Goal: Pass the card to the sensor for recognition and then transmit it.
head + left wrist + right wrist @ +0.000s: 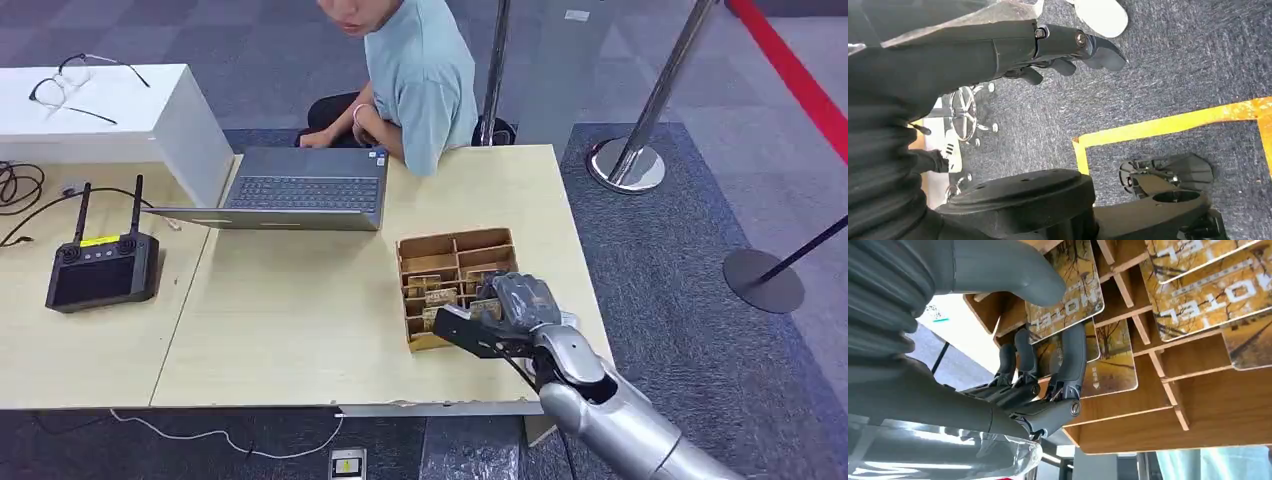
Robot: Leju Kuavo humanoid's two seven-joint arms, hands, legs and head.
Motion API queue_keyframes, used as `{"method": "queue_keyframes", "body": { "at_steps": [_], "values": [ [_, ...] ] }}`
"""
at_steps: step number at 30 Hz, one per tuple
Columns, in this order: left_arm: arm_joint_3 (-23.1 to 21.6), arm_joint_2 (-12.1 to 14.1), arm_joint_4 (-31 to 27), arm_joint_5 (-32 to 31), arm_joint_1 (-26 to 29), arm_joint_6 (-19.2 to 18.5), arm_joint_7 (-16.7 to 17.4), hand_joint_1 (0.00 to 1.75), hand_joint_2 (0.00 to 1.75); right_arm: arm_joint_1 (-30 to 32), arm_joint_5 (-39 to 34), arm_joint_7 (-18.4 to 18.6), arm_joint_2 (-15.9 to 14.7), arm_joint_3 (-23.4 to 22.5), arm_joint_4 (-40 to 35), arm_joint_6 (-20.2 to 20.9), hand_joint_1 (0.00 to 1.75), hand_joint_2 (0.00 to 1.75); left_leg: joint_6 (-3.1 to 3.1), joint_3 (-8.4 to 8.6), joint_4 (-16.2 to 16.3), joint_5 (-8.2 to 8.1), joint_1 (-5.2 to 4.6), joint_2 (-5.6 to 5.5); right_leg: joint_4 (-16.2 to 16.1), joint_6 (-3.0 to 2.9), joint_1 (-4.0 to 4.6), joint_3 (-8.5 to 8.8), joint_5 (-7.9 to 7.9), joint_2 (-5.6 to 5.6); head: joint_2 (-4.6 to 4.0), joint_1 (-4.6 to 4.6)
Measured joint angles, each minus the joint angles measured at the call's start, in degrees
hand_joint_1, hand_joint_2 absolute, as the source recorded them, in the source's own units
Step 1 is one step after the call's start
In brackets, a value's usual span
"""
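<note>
A wooden divided box stands on the right part of the light table, with yellow-brown HOTEL cards in its compartments. My right hand is over the box's near compartments. Up close, my right hand pinches one HOTEL card: the thumb lies on the card's face and dark fingers press from the other side. The card is still among the dividers of the box, and more cards lie beside it. My left hand hangs over the carpet with nothing in it.
A person in a pale green shirt sits at the table's far edge behind an open laptop. A black controller with two antennas lies at the left, near a white box with glasses on it. Stanchion bases stand at the right.
</note>
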Motion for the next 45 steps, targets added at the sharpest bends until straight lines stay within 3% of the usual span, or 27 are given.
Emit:
{"method": "queue_keyframes", "body": {
  "at_steps": [5,7,8,9,32,45],
  "values": [
    [0.0,0.0,0.0,0.0,0.0,0.0,0.0,0.0,1.75,0.3,-0.2,-0.1,0.1,0.0,0.4,-0.2,1.03,1.75,0.0,0.04,0.0,0.0,0.0,0.0,0.0,0.0,0.0,0.04,0.0,0.0,0.0,0.0],
    [0.0,0.0,0.0,0.0,0.0,0.0,0.0,0.0,1.75,0.3,-0.3,-0.2,0.1,0.0,0.5,-0.3,1.41,1.75,0.0,0.05,0.0,0.0,0.0,0.0,0.0,0.0,0.0,0.05,0.0,0.0,0.0,0.0],
    [0.0,0.0,0.0,0.0,0.0,0.0,0.0,0.0,1.75,0.3,-0.4,-0.2,0.2,0.0,0.6,-0.3,1.5,1.75,0.0,0.05,0.0,0.0,0.0,-0.01,0.0,0.0,0.0,0.05,0.0,0.0,0.0,0.0],
    [0.0,0.0,0.0,0.0,0.0,0.0,0.0,0.0,1.75,0.3,-0.5,-0.2,0.2,0.0,0.7,-0.4,1.75,1.75,0.0,0.05,0.0,0.0,0.0,0.0,0.0,0.0,0.0,0.05,0.0,0.0,0.0,0.0],
    [0.0,0.0,0.0,-0.2,0.0,0.0,-0.2,0.0,1.75,0.4,-0.9,-1.5,0.5,-0.1,0.2,-2.8,1.75,1.75,0.0,0.05,0.0,0.0,0.0,0.0,0.0,0.0,0.0,0.07,0.0,0.0,0.0,0.02],
    [0.0,0.1,0.0,0.3,0.0,0.2,-0.9,0.0,1.75,-2.7,0.0,-1.4,1.1,0.1,-6.5,-1.8,1.75,1.75,0.0,-0.07,0.0,0.0,0.0,0.0,0.0,0.0,0.0,-0.05,0.0,0.0,0.0,0.0]
  ]
}}
